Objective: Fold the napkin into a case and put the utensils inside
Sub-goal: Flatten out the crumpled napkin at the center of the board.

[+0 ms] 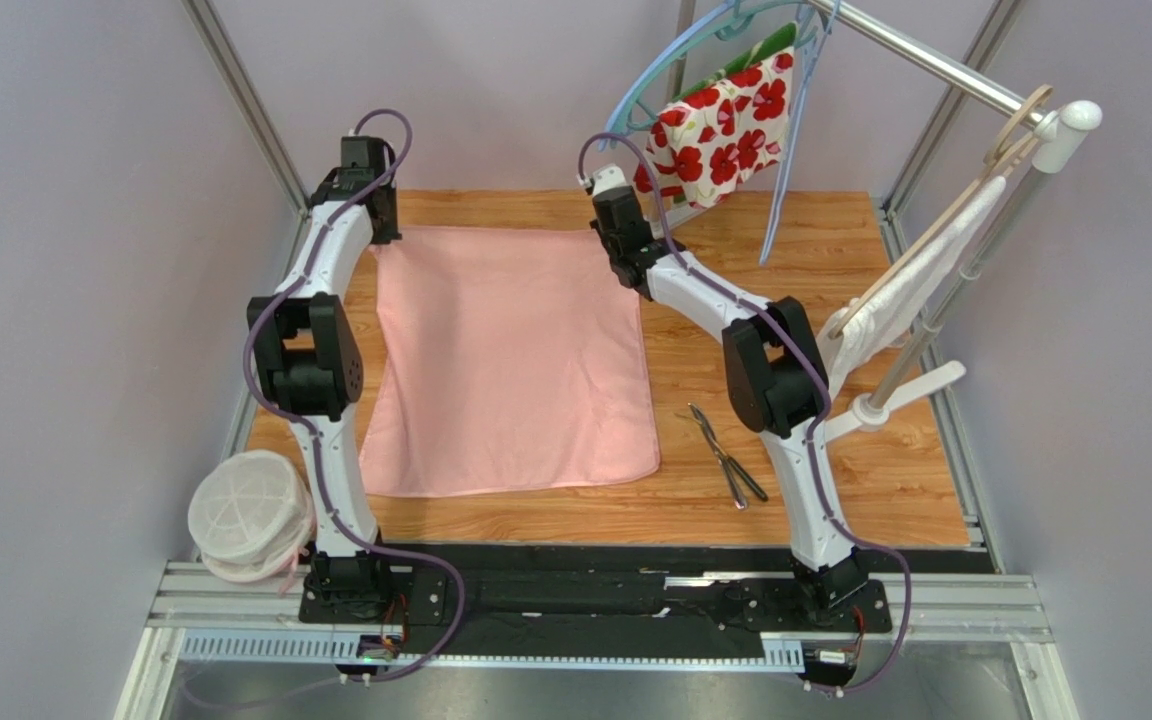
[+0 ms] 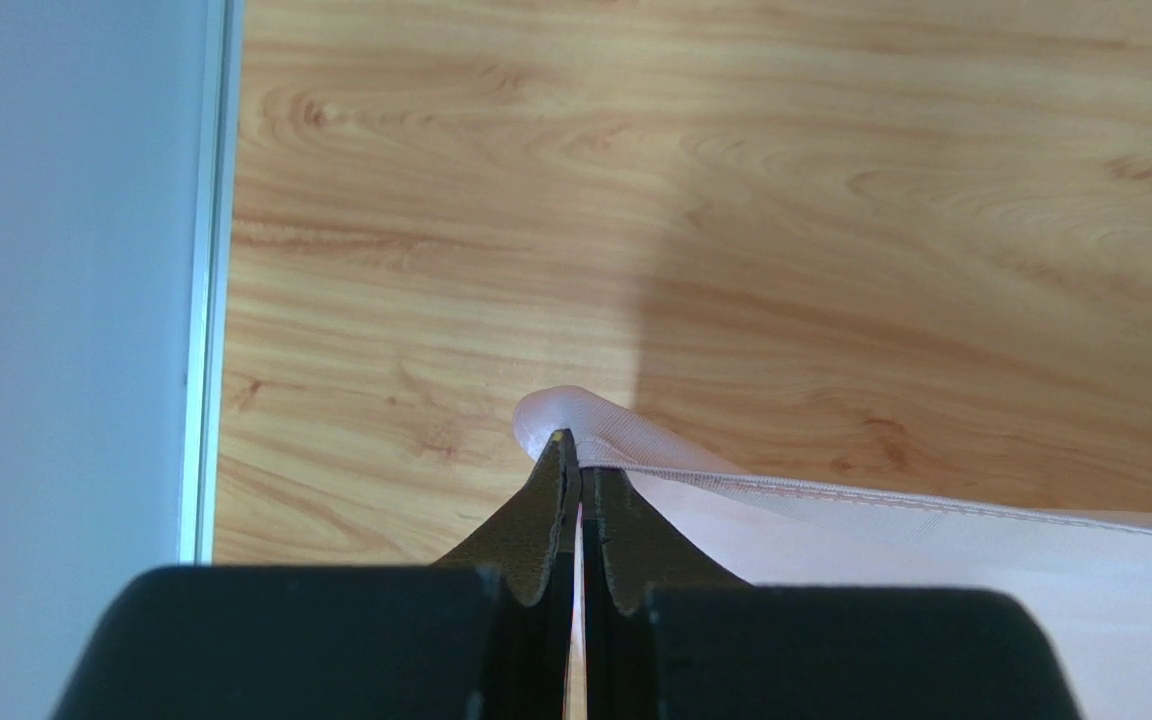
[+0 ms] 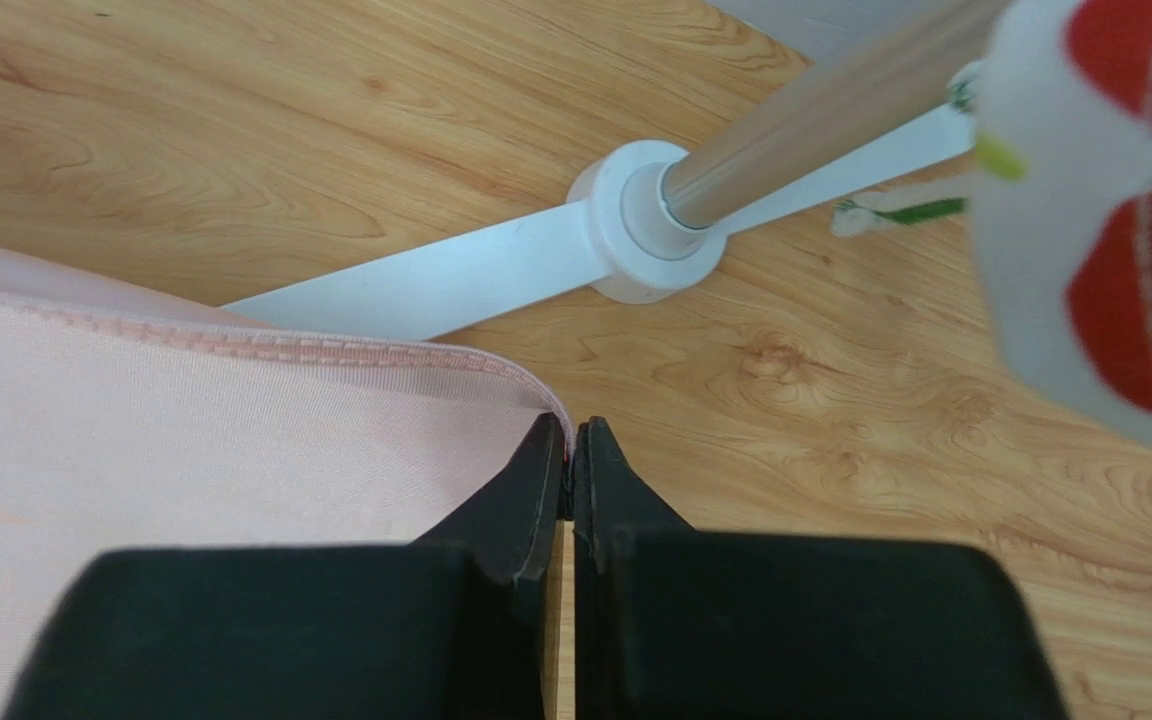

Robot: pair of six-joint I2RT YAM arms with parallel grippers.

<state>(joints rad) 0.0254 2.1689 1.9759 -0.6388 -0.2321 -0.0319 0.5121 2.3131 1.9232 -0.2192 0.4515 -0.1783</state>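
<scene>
The light-pink napkin (image 1: 515, 360) is spread out over the wooden table, its far edge held up by both grippers. My left gripper (image 1: 381, 228) is at its far left corner. In the left wrist view the left gripper (image 2: 578, 450) is shut on that corner, with napkin cloth (image 2: 913, 548) bulging past the tips. My right gripper (image 1: 632, 270) is at the far right corner. In the right wrist view the right gripper (image 3: 567, 438) is shut, pinching the hemmed corner of the napkin (image 3: 207, 450). The utensils (image 1: 728, 455) lie crossed on the table to the right of the napkin. No folded case shows.
A red-and-white floral cloth (image 1: 725, 128) hangs on a hanger at the back and also shows in the right wrist view (image 3: 1108, 225). A white cloth (image 1: 913, 293) hangs on a stand at the right. The stand's white foot (image 3: 642, 225) lies close beyond the right gripper. A white mesh bowl (image 1: 249, 510) sits near left.
</scene>
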